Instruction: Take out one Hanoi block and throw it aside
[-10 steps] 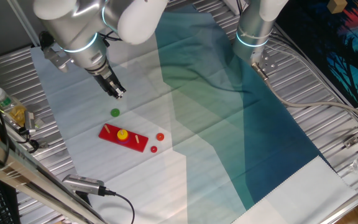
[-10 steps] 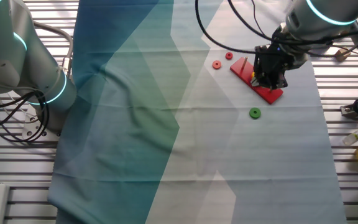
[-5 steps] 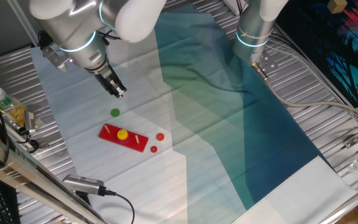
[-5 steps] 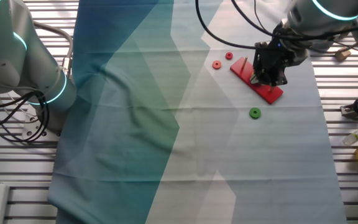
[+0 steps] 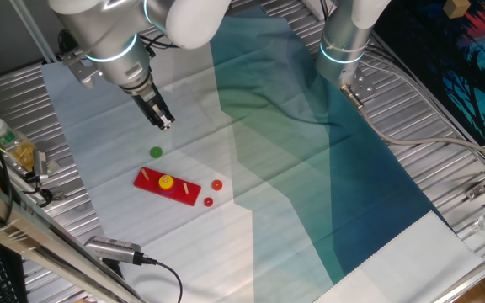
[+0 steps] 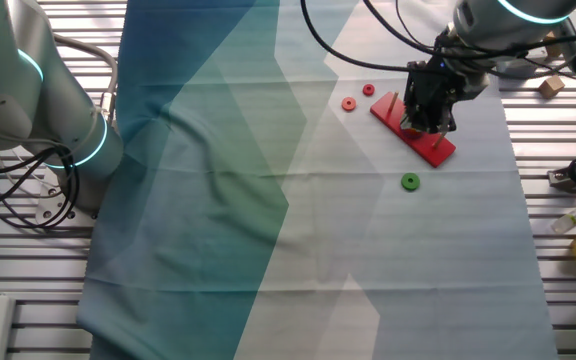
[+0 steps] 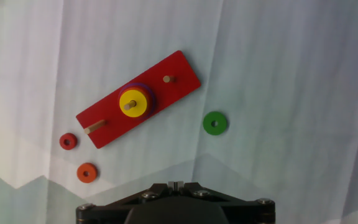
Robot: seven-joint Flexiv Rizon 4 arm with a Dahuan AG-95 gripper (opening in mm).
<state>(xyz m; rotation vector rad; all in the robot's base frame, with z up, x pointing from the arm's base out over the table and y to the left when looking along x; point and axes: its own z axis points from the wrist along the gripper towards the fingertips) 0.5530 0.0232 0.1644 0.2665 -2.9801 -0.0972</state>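
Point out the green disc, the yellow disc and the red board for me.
green disc (image 7: 215,123), hand view, on its flat ring face.
yellow disc (image 7: 131,101), hand view, on its top face beside the peg.
red board (image 7: 179,70), hand view, on its bare end.

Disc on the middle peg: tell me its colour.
Yellow, sitting on the red base; the disc shows best in the hand view.

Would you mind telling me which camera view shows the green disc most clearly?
The hand view: the green disc appears large and unobstructed, its centre hole visible, beside the red base. Both fixed views show it only as a small green spot on the cloth.
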